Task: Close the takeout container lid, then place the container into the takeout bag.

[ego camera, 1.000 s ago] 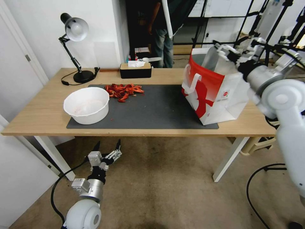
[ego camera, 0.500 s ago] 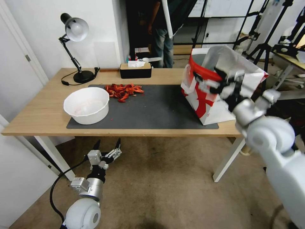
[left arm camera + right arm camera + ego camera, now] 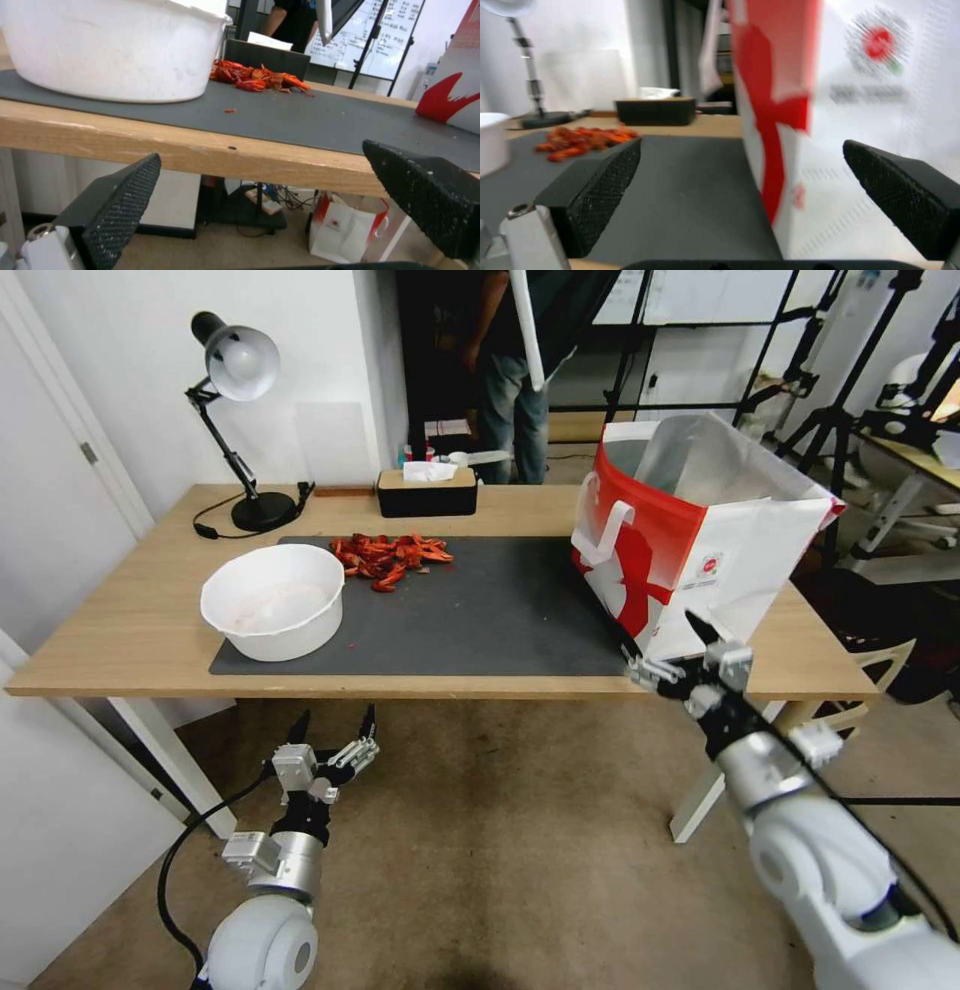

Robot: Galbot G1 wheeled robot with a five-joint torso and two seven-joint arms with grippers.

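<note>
Your right claw (image 3: 672,655) hangs at the counter's (image 3: 130,640) front edge, just before the near corner of the takeout bag (image 3: 690,540), forearm angled up from below, fingers spread wide with nothing between them. Your left claw (image 3: 333,740) sits low under the counter edge below the white bowl (image 3: 272,600), pointing level forward, also spread and empty. The bag stands upright on the grey mat (image 3: 500,610); its small red logo (image 3: 709,565) has text beneath it too blurred to read.
</note>
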